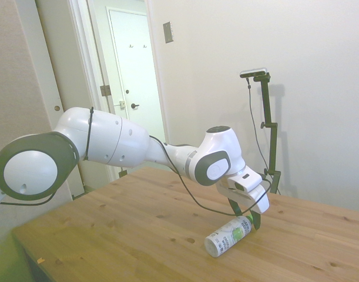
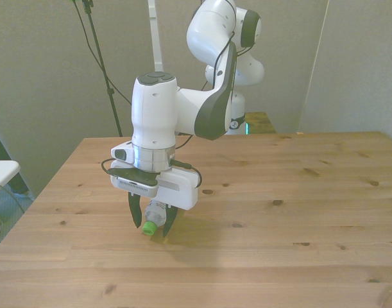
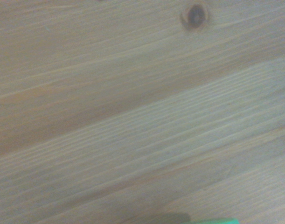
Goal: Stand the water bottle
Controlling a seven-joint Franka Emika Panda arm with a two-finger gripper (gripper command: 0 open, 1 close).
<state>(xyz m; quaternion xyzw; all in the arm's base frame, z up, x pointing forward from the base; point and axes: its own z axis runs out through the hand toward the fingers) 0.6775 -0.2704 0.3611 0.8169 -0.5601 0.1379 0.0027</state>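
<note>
Between claw (image 2: 153, 220) fingers: water bottle (image 1: 228, 235), lying on table (image 2: 298, 212).

Bottle (image 2: 154, 217) neck: hidden between gripper (image 2: 153, 226) fingers, front view.
Cap (image 3: 217, 221): green sliver cut off at 6 o'clock edge, wrist view.
Wrist view: blurred.

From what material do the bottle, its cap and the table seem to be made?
Bottle: apparently clear plastic, see-through near the neck, wrapped in a white printed label, perhaps paper or film. Cap: probably plastic, solid green. Table: wood planks with visible grain and dark knots, matte, light brown.
</note>
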